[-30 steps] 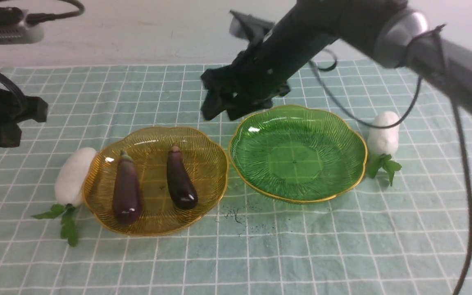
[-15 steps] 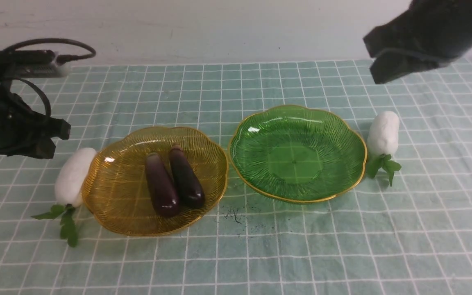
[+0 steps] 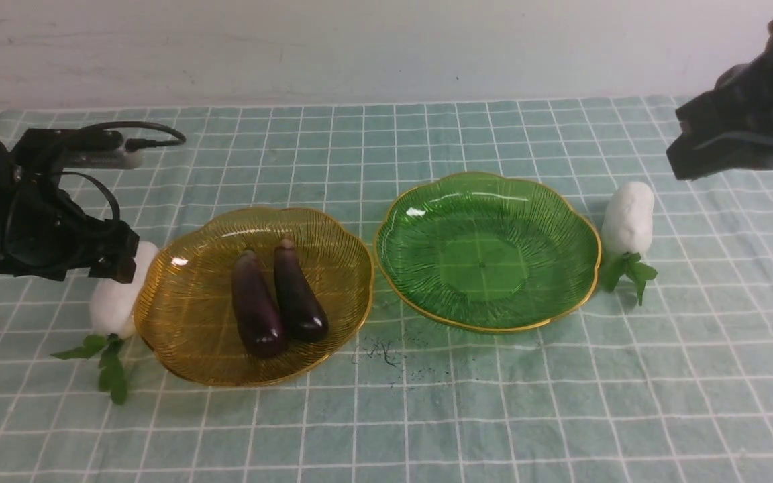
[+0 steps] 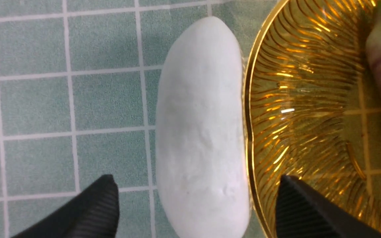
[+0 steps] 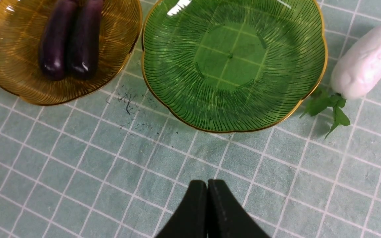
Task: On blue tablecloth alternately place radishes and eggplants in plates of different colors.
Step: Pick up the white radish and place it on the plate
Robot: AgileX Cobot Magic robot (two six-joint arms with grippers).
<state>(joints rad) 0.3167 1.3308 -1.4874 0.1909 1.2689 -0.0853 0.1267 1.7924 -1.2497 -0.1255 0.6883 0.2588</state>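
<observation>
Left gripper (image 4: 197,190) poised astride a plump white oblong radish (image 4: 200,115), jaws wide, holding nothing.
The radish lies against the amber ribbed plastic plate (image 4: 309,99); right gripper (image 5: 207,185) hangs high, closed, empty.

non-task stuff is thin. pale off-white surface (image 3: 359,47) runs across the whole back of the front view, matte, faint grey scuffs and streaks, heaviest toward the left. can't tell if it's wall or tabletop. one small dark dot (image 3: 457,78) on it, right of centre. only other item: black specks (image 3: 386,352), a scribbly clump with finer dust trailing right, lying flat near mid-scene. same specks (image 5: 127,99) show in the right wrist view. can't tell what they are.
</observation>
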